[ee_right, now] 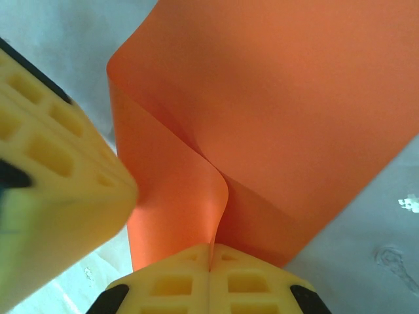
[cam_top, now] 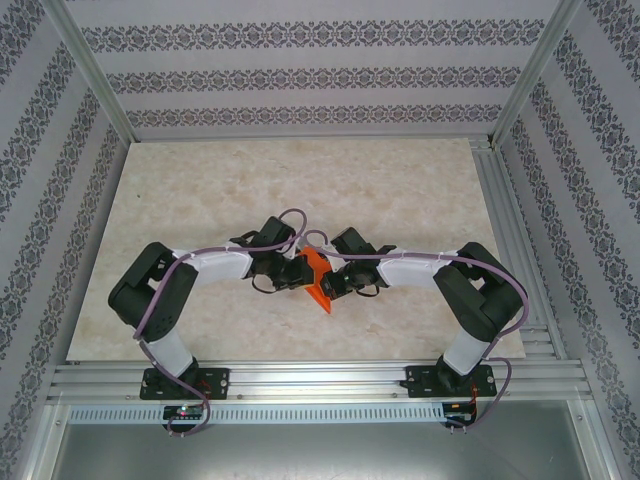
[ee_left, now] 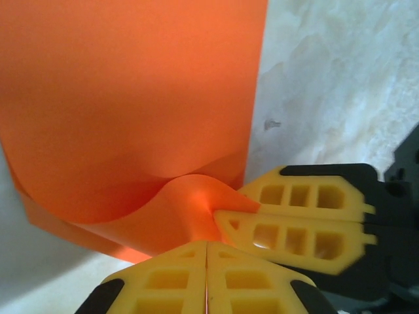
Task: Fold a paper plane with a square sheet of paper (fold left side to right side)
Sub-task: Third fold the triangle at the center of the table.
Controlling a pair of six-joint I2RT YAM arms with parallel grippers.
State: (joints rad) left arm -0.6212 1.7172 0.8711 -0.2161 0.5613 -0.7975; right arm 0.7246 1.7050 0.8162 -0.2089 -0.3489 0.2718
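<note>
left gripper [ee_left: 207, 247] fingers nearly shut, over orange paper [ee_left: 131, 98] edge | right gripper [ee_right: 211, 250] shut, pinching same paper | paper buckled between them

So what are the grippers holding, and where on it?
Only the right one pinches the thin bright orange paper sheet: the left gripper is empty, and the right gripper is shut on its lifted, curled edge.

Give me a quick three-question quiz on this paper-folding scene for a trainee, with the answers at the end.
1. True or false: the left gripper is shut on the orange paper.
2. The fingers of both grippers are: A yellow, B blue, C green.
3. Fill in: near the right gripper, the paper is ___ rather than flat.
Key: 1 false; 2 A; 3 curled.
</note>
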